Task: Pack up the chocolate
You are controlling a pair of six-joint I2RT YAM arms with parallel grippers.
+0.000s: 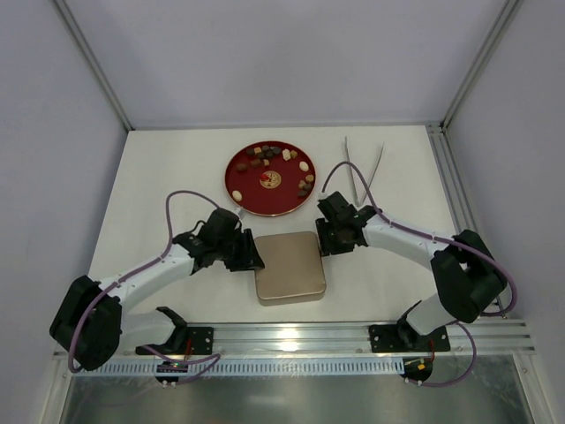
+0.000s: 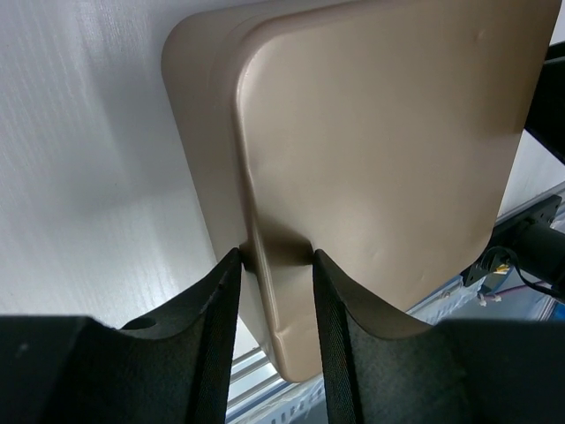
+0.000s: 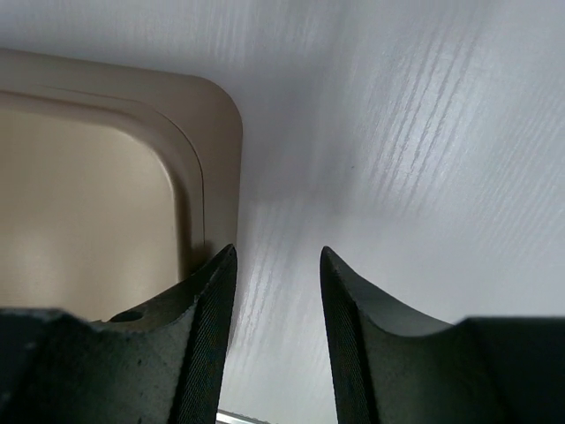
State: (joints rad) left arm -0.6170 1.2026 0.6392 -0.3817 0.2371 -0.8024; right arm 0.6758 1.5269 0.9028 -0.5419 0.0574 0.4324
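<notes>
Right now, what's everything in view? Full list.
chocolate: a dozen-plus, dark brown, tan and cream; loose on the plate
plate: one, red; far centre of the table
tin: one, tan, square, lid on; near centre, between the arms
tweezers: one pair, metal; right of the plate
table: one, white
left hand: black; open at the tin's left edge
right hand: black; open, beside the tin's corner

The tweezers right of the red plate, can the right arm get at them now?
Probably yes. The right claw is open and empty, and the tweezers lie uncovered just beyond it.
</notes>
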